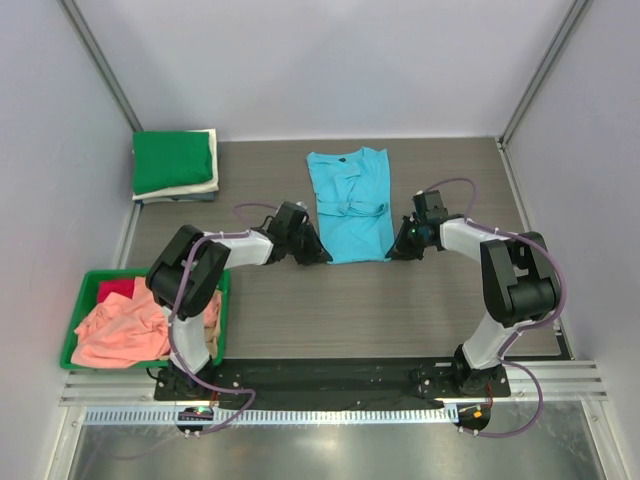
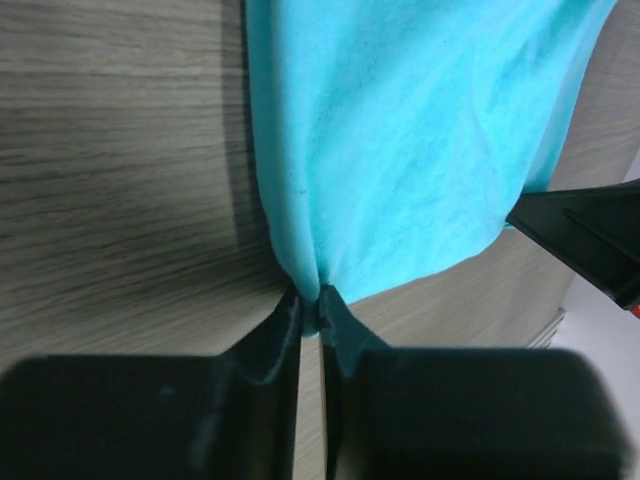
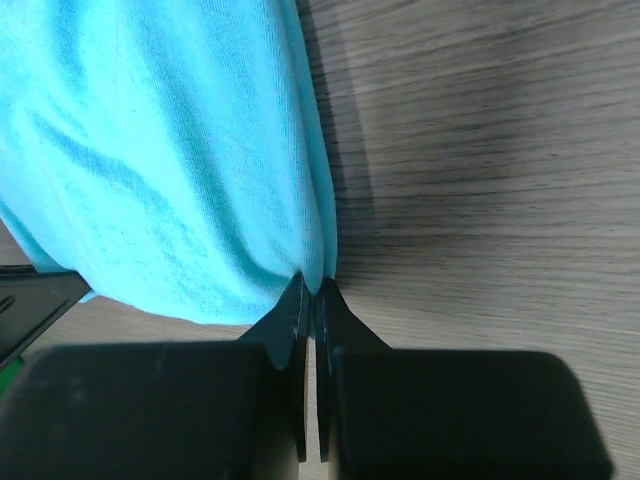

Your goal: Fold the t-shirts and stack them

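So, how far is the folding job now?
Done: a folded stack, green shirt on top, sits at the far left. In hand: the left gripper and right gripper pinch the near hem corners of the sky-blue shirt, its sleeves folded in. Left: the salmon-pink shirt and red shirt lie unfolded in the bin.

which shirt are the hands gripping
The sky-blue shirt, pinched at its near corners by left hand and right hand. The green shirt sits folded far left; the salmon-pink shirt lies in the bin.
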### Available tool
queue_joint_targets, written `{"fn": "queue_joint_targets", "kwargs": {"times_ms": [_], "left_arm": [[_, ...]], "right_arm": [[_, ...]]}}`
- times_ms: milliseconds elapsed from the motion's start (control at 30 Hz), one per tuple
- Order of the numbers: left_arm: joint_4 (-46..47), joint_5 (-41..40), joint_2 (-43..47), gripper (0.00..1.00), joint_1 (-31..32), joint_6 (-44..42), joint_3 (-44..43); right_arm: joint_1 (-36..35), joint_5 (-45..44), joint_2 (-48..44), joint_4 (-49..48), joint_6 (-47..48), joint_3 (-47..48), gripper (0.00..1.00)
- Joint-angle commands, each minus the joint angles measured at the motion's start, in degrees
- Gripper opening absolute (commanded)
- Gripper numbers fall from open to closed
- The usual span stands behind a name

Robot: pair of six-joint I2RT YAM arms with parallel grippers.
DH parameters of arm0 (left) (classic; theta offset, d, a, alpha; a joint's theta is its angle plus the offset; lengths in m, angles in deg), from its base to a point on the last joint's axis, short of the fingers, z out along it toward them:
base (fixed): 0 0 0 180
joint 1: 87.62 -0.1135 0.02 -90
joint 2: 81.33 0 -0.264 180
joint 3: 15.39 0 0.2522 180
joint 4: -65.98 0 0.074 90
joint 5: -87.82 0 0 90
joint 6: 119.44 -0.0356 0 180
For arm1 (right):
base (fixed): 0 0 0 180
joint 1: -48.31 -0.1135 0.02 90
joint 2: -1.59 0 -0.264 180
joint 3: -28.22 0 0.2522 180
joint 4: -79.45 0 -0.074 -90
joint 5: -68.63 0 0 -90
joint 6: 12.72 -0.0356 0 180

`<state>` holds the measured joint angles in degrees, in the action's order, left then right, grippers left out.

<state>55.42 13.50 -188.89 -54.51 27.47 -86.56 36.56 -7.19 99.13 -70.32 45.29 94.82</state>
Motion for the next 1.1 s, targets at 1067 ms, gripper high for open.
{"fn": "queue_joint_targets", "kwargs": {"times_ms": [1067], "left_arm": [[-21.48, -10.58, 38.81, 0.00, 12.33, 3.21, 14.16]], "right_arm": [[-4.59, -0.99, -35.91, 22.11, 0.44, -10.73, 0.01]]}}
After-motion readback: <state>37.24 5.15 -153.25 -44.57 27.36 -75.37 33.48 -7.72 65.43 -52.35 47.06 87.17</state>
